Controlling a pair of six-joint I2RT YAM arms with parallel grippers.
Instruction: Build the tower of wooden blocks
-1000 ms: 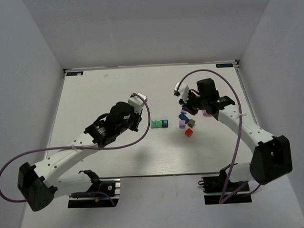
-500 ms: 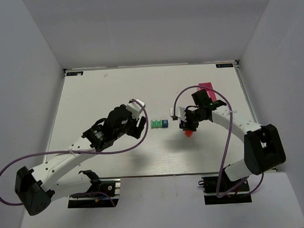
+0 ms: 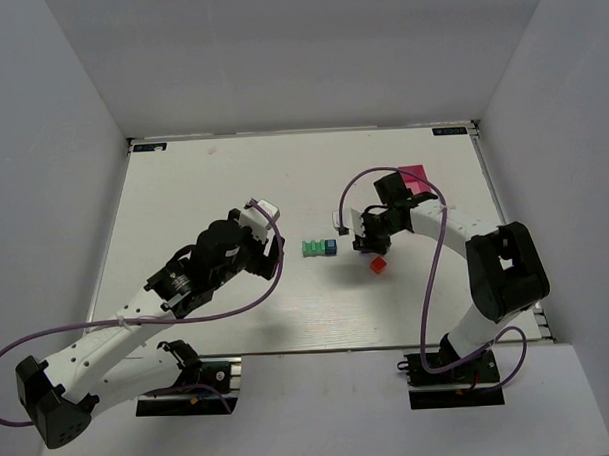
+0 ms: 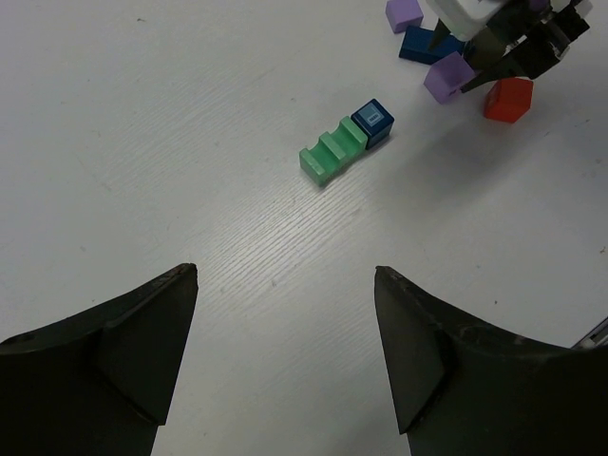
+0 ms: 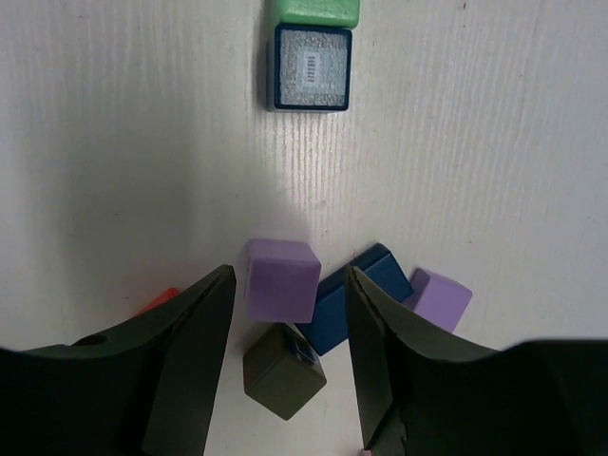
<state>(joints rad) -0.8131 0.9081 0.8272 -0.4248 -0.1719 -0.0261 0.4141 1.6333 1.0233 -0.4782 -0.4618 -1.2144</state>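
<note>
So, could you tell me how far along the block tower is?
Barely started: nothing looks stacked. The green block and blue cube only sit side by side. The right gripper, open, straddles a purple cube; the left gripper is open and empty. All stacking remains.

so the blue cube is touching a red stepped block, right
Not quite: the stepped block touching the blue cube is green, not red. The left wrist view shows this plainly. The red cube lies apart from them.

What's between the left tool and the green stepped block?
Nothing. The left wrist view shows only bare table between the left tool and the green stepped block.
</note>
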